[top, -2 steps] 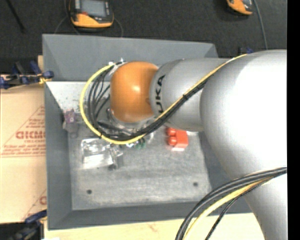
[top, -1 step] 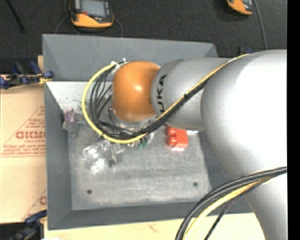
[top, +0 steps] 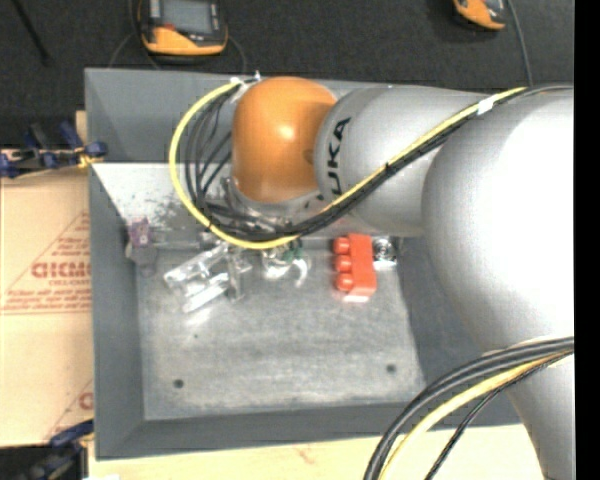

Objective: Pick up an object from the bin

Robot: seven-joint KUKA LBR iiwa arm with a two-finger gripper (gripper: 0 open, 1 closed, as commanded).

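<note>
My gripper (top: 192, 288) hangs under the orange-covered wrist, over the bin's left middle. Its two silvery fingers point toward the lower left and stand a little apart, open, with bare bin floor showing between them. A small purple thing (top: 138, 233) lies against the left wall, up and to the left of the fingertips. A green and white piece (top: 292, 259) lies just right of the gripper, partly under the wrist. A red block with round studs (top: 352, 266) sits farther right on the floor.
A small shiny thing (top: 385, 251) lies beside the red block at the right wall. The arm and its yellow and black cables cover the back of the bin. Grey floor stretches toward the front wall.
</note>
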